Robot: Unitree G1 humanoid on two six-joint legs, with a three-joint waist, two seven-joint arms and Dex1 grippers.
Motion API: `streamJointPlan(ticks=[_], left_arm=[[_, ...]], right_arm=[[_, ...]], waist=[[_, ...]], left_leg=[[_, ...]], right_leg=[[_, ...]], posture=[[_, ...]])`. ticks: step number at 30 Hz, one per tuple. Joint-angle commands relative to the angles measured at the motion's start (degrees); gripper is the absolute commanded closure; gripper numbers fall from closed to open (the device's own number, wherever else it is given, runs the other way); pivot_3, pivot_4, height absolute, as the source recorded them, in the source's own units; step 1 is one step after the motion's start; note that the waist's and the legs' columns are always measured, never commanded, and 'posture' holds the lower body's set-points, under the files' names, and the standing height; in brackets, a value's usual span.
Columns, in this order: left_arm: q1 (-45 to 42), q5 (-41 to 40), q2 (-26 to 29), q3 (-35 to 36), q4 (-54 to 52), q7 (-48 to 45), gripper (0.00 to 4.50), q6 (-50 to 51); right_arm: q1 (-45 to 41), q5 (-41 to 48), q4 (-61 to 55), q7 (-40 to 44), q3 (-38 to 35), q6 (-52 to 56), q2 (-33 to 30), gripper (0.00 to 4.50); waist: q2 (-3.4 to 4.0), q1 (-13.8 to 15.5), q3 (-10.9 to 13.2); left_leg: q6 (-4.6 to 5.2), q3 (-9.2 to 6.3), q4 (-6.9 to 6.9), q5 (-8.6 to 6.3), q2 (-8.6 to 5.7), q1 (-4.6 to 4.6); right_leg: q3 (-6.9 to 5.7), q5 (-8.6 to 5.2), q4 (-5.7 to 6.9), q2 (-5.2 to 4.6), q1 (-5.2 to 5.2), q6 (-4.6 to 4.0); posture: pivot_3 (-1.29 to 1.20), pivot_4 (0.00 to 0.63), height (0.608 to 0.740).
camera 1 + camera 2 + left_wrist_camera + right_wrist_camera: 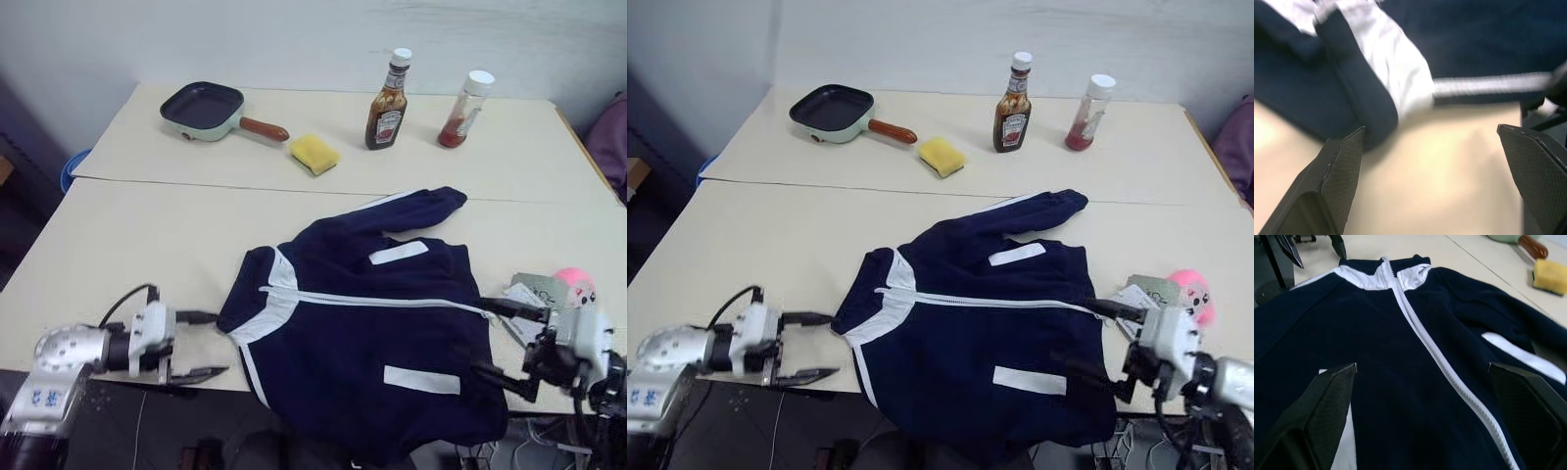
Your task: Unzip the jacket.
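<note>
The navy jacket point(362, 333) lies flat on the near table, with its white-trimmed collar point(265, 294) to the left and its hem hanging over the front edge on the right. Its white zipper point(1420, 333) runs closed from the collar across the front. My left gripper point(201, 344) hovers open just left of the collar, with bare table between its fingers point(1344, 161). My right gripper point(505, 343) stands open at the hem end, pointing along the jacket. Its fingers point(1327, 396) straddle the zipper line and hold nothing.
On the far table stand a green frying pan point(204, 110), a yellow sponge point(313, 153), a brown sauce bottle point(389, 103) and a red sauce bottle point(464, 110). A pink plush toy point(574, 284) and a paper card point(534, 289) lie by the right gripper.
</note>
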Motion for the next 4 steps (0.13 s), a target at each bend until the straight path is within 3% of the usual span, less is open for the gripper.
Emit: streamJointPlan(ticks=[1,4], left_arm=[[3.95,-1.38,0.39,3.66,-5.74,2.24,0.0,0.36],[7.3,-2.02,-0.26,4.65,-9.31,3.55,0.0,1.09]], right_arm=[[0.3,-3.83,5.53,0.98,0.24,-7.58,1.91,0.03],[0.17,-4.79,10.14,1.45,-0.18,-11.38,2.62,0.03]], waist=[[-0.06,0.04,0.02],[-0.05,-0.1,0.03]], left_leg=[[0.04,-0.02,0.0,-0.05,0.0,0.0],[0.07,-0.02,-0.02,-0.16,-0.01,0.05]], right_leg=[[-0.05,0.0,-0.05,-0.02,0.04,0.0],[-0.06,-0.03,-0.07,-0.05,0.08,-0.05]], posture=[[0.0,0.15,0.74],[0.0,0.15,0.74]])
